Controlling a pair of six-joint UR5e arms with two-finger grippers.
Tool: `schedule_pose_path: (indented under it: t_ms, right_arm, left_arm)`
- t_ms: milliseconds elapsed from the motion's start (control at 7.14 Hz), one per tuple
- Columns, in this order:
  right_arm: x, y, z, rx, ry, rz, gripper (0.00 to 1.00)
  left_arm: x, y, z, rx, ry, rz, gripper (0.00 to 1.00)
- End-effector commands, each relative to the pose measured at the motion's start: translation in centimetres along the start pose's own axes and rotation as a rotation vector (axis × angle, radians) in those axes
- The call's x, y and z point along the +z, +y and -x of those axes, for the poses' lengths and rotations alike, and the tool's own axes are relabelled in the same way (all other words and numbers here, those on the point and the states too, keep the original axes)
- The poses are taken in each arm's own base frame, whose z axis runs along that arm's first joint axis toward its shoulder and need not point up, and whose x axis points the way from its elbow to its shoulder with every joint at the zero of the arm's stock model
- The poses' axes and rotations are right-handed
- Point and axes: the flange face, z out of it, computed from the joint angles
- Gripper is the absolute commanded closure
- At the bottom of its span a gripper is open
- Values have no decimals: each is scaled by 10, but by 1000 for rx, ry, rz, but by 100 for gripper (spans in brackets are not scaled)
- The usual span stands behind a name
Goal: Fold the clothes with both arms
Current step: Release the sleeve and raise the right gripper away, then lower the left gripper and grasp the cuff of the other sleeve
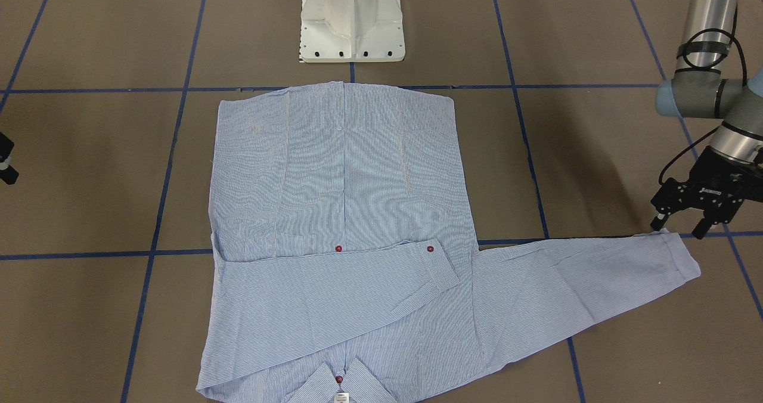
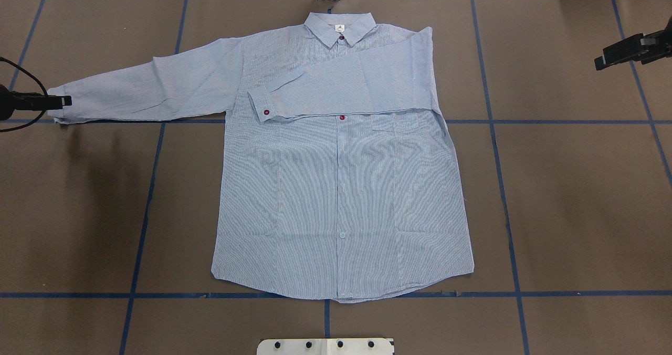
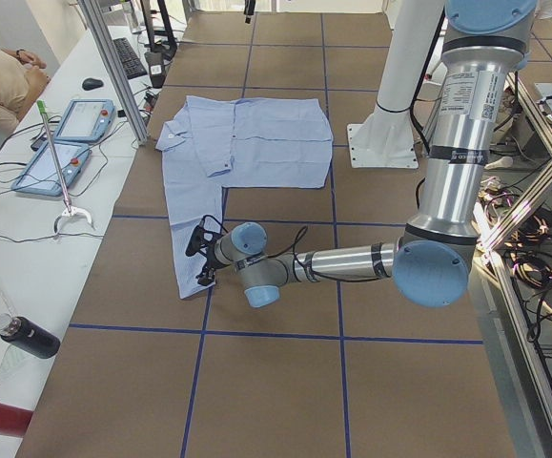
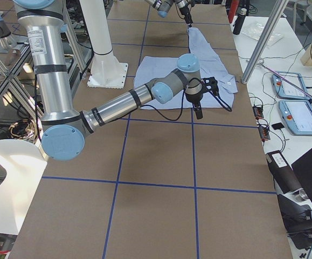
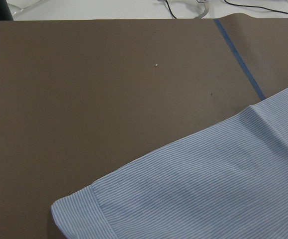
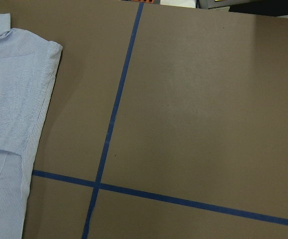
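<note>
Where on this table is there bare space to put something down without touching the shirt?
The widest bare stretch of table is on the robot's right, from the side of the shirt out past the right gripper. A second lies on its left, between the outstretched sleeve and the near edge. Crowded: the cuff, where the left gripper is.

Light blue-and-white striped button-up shirt (image 2: 341, 187) flat on brown paper-covered table (image 2: 577, 187), hem toward white pedestal base (image 1: 351, 27), right sleeve (image 2: 336, 90) across chest, left sleeve (image 2: 147, 92) outstretched to left gripper (image 1: 678, 227), right gripper (image 2: 604, 61) well apart.
</note>
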Motion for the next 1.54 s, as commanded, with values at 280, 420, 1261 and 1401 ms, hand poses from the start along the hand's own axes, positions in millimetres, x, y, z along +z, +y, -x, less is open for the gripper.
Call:
schedule_pose_path:
  t_ms: [280, 420, 1261, 1401]
  right_arm:
    - [-1, 0, 1, -2, 1, -4, 0]
    - [-2, -1, 1, -3, 1, -6, 0]
    - [-2, -3, 3, -5, 0, -9, 0]
    - [-2, -3, 3, -5, 0, -9, 0]
  left_arm:
    - [13, 16, 17, -3, -36, 0, 6]
    - [14, 14, 14, -2, -33, -3, 11]
    - [22, 14, 18, -5, -45, 7, 25]
    - [24, 17, 16, -1, -42, 13, 31]
